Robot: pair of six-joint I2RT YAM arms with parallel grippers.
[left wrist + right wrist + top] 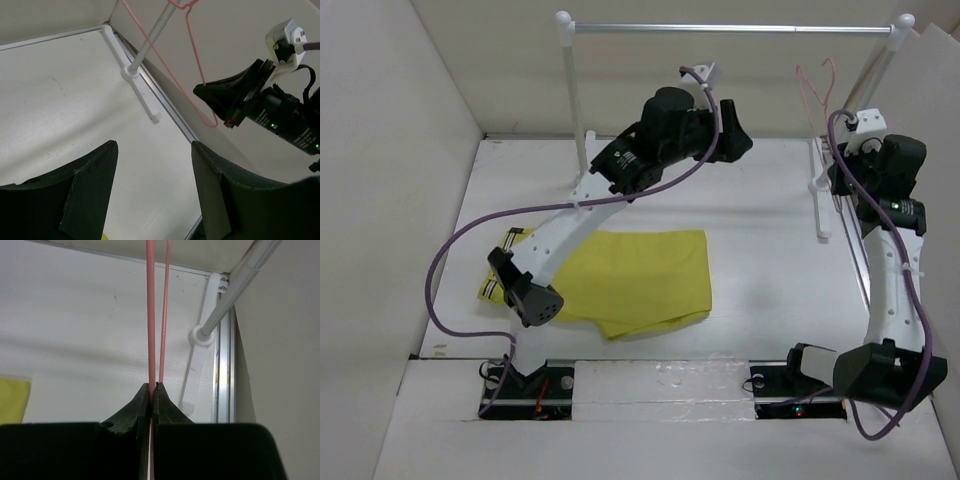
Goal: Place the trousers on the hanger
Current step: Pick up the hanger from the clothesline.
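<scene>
The right gripper (pixel 153 390) pinches the pink hanger (pixel 150 315) beside the right post of the stand (pixel 572 90). The left gripper (pixel 152 155) is spread and holds nothing. The yellow trousers (pixel 640 270) lie folded before the stand.

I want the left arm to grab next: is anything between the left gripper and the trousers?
Nothing visible. The left gripper hangs open above the table beyond the trousers, which lie folded; only its own arm crosses over their striped end.

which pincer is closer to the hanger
Right. The right pincer is shut on the hanger, gripping its wire. The left pincer is open and empty, off to the left of it, not touching.
</scene>
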